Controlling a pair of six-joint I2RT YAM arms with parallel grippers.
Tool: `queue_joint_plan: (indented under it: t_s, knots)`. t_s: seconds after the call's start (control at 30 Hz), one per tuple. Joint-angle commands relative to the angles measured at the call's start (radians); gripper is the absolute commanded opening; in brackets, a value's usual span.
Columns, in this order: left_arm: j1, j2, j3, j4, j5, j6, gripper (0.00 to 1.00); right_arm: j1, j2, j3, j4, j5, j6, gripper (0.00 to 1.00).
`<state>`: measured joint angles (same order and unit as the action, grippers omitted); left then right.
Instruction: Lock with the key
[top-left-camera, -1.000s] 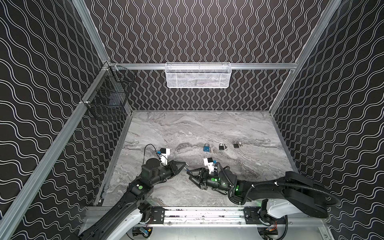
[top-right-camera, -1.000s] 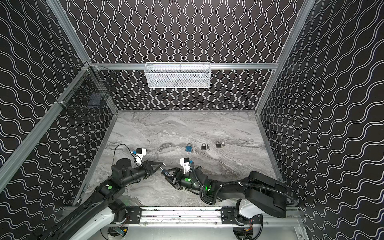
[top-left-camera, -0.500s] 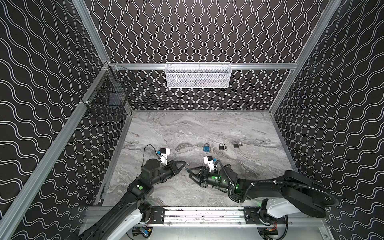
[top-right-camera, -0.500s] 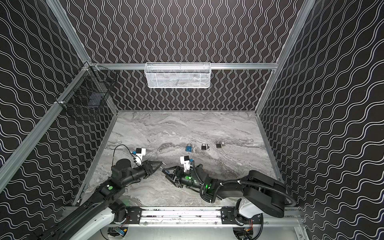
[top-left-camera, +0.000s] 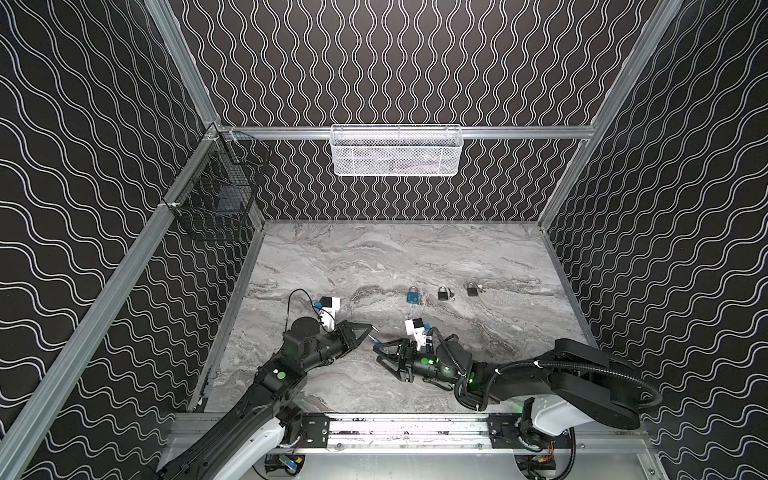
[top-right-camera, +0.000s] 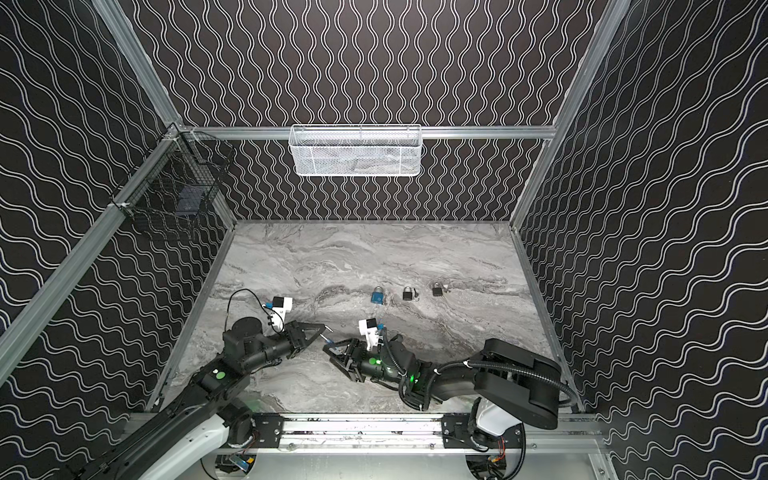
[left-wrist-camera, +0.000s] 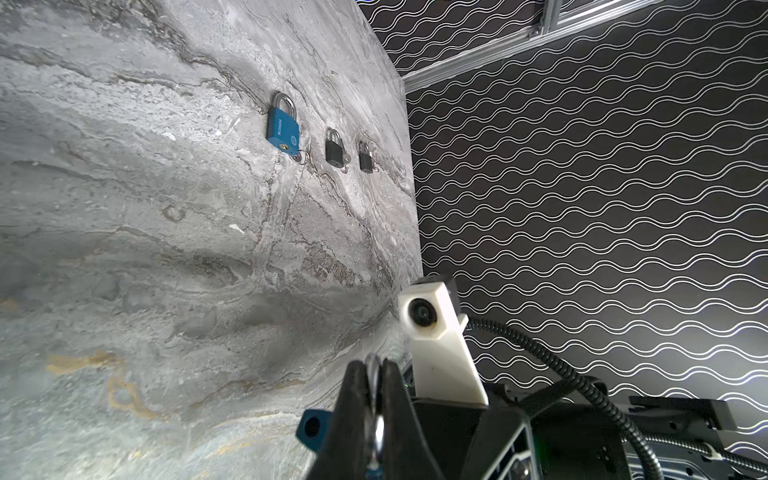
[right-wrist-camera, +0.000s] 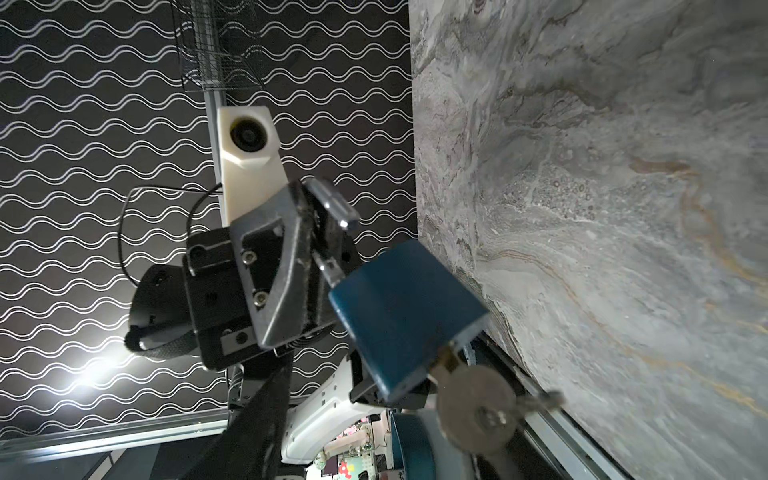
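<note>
The left hand (top-left-camera: 367, 331) is pinched together on the silver shackle (right-wrist-camera: 332, 203) of a blue padlock (right-wrist-camera: 399, 316), whose key (right-wrist-camera: 473, 403) sticks out of its base, while the right hand (top-left-camera: 380, 354) stands with jaws apart at the key end, touching or not I cannot tell. Both meet low over the front of the worktop (top-left-camera: 374, 257), near the front rail (top-left-camera: 415, 426). Behind them the marble lies open to the back wall, save a row of 3 padlocks (top-left-camera: 443, 294) well apart to the right.
</note>
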<state>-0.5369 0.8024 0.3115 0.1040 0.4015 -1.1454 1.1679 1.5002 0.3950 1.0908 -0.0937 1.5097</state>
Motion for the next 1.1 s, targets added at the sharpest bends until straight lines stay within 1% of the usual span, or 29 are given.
queue_joint_plan:
  t_s: [0.0,0.23,0.43,0.6,0.87,1.07]
  knots:
    - [-0.001,0.015,0.006,0.057,0.020,0.000,0.00,0.001,-0.006,-0.007,0.048,0.026,0.013,0.65]
    - [-0.001,-0.001,0.001,0.055,0.020,-0.007,0.00,-0.012,0.018,0.003,0.053,0.023,0.015,0.65]
    - [-0.001,-0.011,-0.004,0.046,0.023,-0.008,0.00,-0.049,0.017,-0.003,0.072,0.000,0.019,0.65]
    - [-0.001,-0.013,-0.017,0.061,0.028,-0.016,0.00,-0.063,-0.006,0.013,0.031,-0.012,0.001,0.65]
    - [-0.001,-0.019,-0.030,0.075,0.039,-0.020,0.00,-0.068,-0.003,0.012,0.055,-0.011,-0.001,0.64]
    - [-0.001,-0.031,-0.037,0.063,0.038,-0.022,0.00,-0.082,0.001,-0.010,0.094,-0.009,0.002,0.61]
